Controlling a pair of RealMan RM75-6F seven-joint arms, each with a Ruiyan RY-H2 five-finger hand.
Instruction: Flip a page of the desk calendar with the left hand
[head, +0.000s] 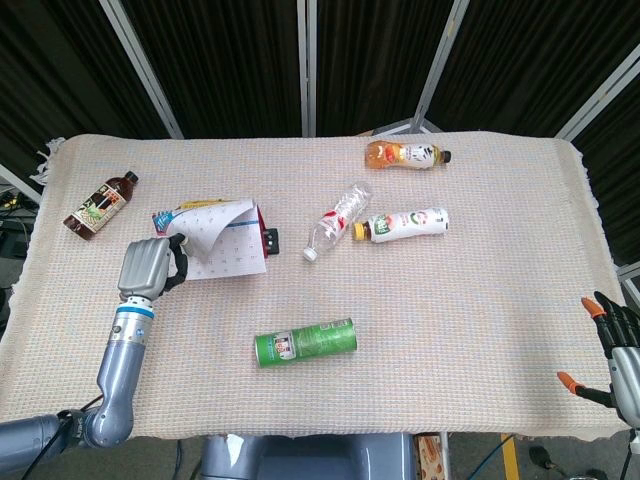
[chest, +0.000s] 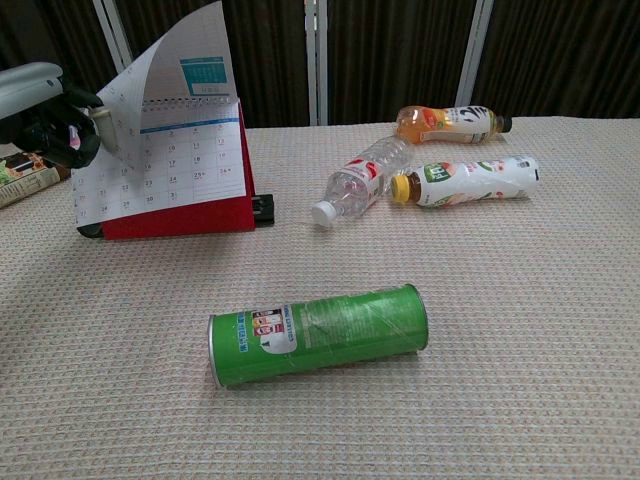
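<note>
Evidently the left hand (chest: 55, 125) is gripping the loose edge of one page (chest: 175, 75) of the desk calendar (chest: 170, 185), and it has that sheet raised above the spiral binding so the paper curls upward rather than lying flat against the stand. That height makes sense: the page can only pass over the rings if it is carried up and past the top of the calendar, so the hold sits at the sheet's outer left edge, where a small pull swings the whole leaf. The calendar itself stands upright on its red base on the woven table cloth (head: 450, 330), at the cloth's left side. Just right of the calendar lies a clear bottle (head: 337, 221), with a white bottle (head: 405, 224) beyond it; a green can (head: 305, 342) lies on its side nearer the robot than the calendar, well apart from it. A dark bottle (head: 101, 203) lies left of the calendar. By my reading the flip is midway, the sheet not yet laid over the back. Far to the calendar's right, the right hand (head: 620, 360) waits off the cloth's edge with fingers spread, holding nothing.
</note>
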